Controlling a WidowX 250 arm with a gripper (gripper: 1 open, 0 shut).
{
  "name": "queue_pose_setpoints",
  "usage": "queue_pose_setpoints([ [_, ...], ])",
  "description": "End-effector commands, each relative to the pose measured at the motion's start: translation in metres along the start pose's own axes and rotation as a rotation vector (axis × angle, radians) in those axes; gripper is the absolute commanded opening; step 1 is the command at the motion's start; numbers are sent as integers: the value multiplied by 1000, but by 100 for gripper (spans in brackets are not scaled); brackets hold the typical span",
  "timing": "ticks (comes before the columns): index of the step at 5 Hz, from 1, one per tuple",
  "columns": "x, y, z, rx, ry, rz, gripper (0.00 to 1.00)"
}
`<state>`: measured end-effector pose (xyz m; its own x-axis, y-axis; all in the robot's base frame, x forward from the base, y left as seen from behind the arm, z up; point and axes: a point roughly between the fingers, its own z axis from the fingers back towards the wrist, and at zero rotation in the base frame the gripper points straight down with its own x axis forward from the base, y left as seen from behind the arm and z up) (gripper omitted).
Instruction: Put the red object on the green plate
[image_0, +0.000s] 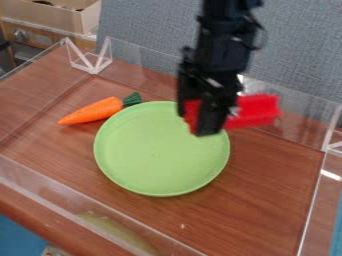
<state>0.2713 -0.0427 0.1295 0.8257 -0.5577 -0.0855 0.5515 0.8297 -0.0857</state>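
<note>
Above the far right rim of the green plate (154, 150): one black hand (205, 122), pointing downward, clamped tight on the near end of the red object (254, 110). Block held clear of the tabletop (54, 95), roughly level, its free end reaching right beyond the plate's edge. Plate: round, light green, lying flat on the brown wooden tabletop. Just left of the plate: one orange carrot (96, 111) with green top.
</note>
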Motion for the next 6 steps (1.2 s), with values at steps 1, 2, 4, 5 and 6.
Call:
queue_pose_setpoints([
  [1, 4, 15, -3, 1, -26, 17, 0],
  [2, 11, 28, -18, -15, -5, 10, 0],
  [4, 27, 43, -44, -39, 20, 1, 0],
  [5, 35, 46, -52, -44, 24, -4, 0],
  [6, 40, 50, -59, -47, 23, -1, 0],
])
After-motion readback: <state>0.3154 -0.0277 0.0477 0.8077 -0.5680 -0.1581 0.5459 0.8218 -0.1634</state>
